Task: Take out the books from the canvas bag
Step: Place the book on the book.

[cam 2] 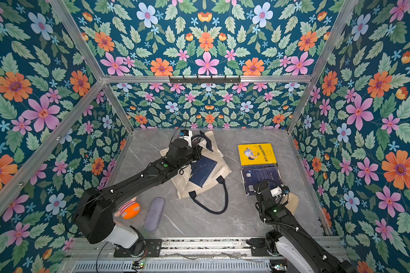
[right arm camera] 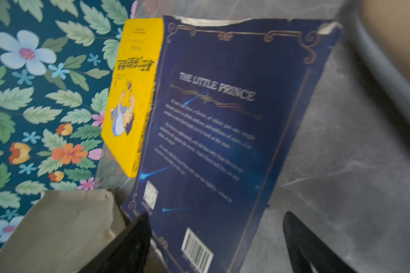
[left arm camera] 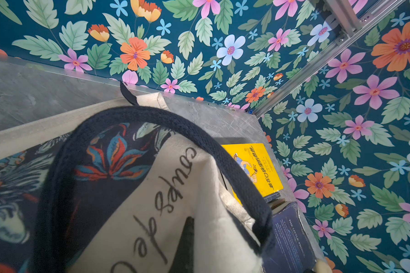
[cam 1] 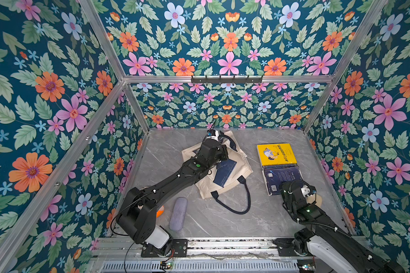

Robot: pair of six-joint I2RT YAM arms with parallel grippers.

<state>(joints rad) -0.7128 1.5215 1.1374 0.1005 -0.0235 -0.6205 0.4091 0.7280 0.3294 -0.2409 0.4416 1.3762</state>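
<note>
Left gripper (left arm camera: pixel 186 238), closed, apparently pinches the cream canvas tote bag (cam 1: pixel 206 186) to steady it. Right gripper (right arm camera: pixel 216 215), wide and empty, hangs over the dark navy paperback (cam 1: pixel 282 176) lying beside the bright yellow paperback (cam 1: pixel 276 154), outside.

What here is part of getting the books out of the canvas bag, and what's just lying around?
Job: canvas bag; navy book at the bag; yellow book; Little Prince book.
Lying about: grey-lilac pouch; orange plush toy; beige object.
</note>
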